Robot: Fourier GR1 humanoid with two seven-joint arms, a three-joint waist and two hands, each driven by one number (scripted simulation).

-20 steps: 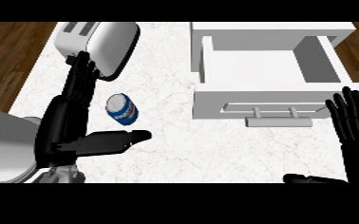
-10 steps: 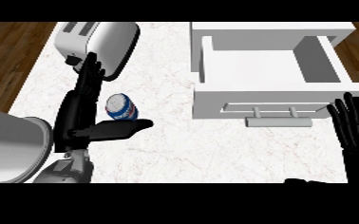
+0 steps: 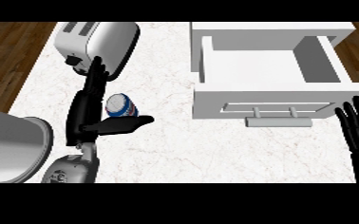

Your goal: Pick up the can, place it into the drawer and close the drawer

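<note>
- Left hand (image 3: 89, 118) has moved in on the can since the earlier frames: the fingers now run up the can's left side toward the toaster and the thumb stretches out under its near end. Right hand has slid toward the right edge of view. Can, drawer and toaster unchanged.
- Counter (image 3: 175, 142): one white marbled top, wood floor showing past its left edge.
- Drawer (image 3: 270, 92): one, white, pulled open at the counter's back right. Front panel with a bar handle faces the near edge.
- Toaster (image 3: 98, 42): one, chrome, at the back left corner.
- Left hand: fingers straight, thumb spread wide, bracketing the can on two sides. Not curled round it, so released. Can't tell whether the fingers touch the can.
- Right hand (image 3: 349, 128): at the counter's right edge, just near of the drawer front, fingers straight and up, resting, unclenched, holding nothing.
- Can (image 3: 120, 106): one, blue and white, on the counter's left half, between toaster and near edge, well apart from the drawer. Seems upright, the long axis running up toward the camera with a slight tilt.
</note>
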